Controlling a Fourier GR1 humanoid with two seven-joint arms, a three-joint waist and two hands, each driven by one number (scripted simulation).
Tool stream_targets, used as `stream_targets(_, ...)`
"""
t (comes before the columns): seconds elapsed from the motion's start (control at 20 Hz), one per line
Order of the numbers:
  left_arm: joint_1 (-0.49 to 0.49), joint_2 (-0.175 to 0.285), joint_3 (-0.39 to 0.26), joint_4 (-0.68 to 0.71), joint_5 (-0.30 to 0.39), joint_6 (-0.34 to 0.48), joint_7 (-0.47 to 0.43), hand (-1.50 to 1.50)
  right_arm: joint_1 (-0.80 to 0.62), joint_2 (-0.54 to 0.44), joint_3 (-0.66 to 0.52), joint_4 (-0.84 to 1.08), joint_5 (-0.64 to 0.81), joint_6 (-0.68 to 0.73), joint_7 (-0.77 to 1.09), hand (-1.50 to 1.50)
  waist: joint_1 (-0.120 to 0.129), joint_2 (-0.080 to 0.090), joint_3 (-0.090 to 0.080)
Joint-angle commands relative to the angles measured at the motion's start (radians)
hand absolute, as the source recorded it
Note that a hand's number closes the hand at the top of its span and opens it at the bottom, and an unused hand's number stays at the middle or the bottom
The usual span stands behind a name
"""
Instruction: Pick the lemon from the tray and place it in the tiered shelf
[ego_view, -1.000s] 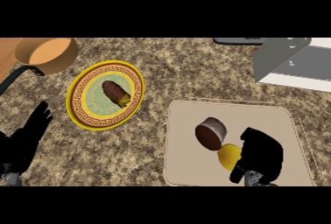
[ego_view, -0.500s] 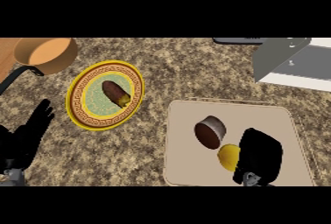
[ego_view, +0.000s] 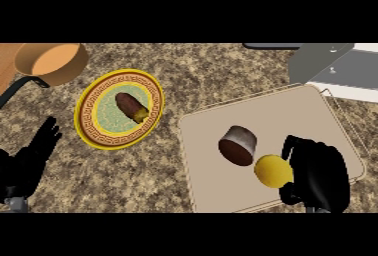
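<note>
**A:** Head view. Where's the lemon?

**B:** The lemon (ego_view: 272, 171) is on the tray (ego_view: 210, 185), near-right part, just beside a brown cylinder (ego_view: 238, 145). The right hand (ego_view: 325, 172) is against its right side, fingers curled round it above and below.

**A:** Other hand?

**B:** The left hand (ego_view: 29, 160) is at the lower-left edge, fingers straight, holding nothing. It's resting.

**A:** Step?

**B:** My read is grasp, with the lift not yet done. The lemon looks seated on the tray. The hand's contact side is hidden by the hand itself.

**A:** How to do it cleanly?

**B:** Wrap the lemon fully before raising, since it's round and will likely roll. Lift straight up, not sideways, because the cylinder is close on the left. Then carry it far-right to the tiered shelf (ego_view: 332, 65), just past the tray's corner. Clear the shelf's front edge before lowering.
</note>
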Motion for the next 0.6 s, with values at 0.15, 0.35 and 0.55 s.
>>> stream_targets(0.15,0.011,0.013,0.017,-0.009,0.006,-0.004,0.002,0.00,0.012,-0.201,-0.209,-0.104,-0.386,-0.087,-0.487,1.50,-0.012,0.002,0.005)
stream_targets(0.35,0.025,0.009,0.025,-0.014,0.004,0.005,0.002,0.00,0.019,-0.292,-0.492,-0.125,-0.679,0.016,-0.624,1.50,-0.021,-0.001,0.001)
stream_targets(0.55,0.031,-0.009,0.006,-0.026,0.000,0.004,0.017,0.00,0.013,-0.297,-0.702,-0.111,-0.963,0.121,-0.661,1.50,-0.026,-0.004,0.000)
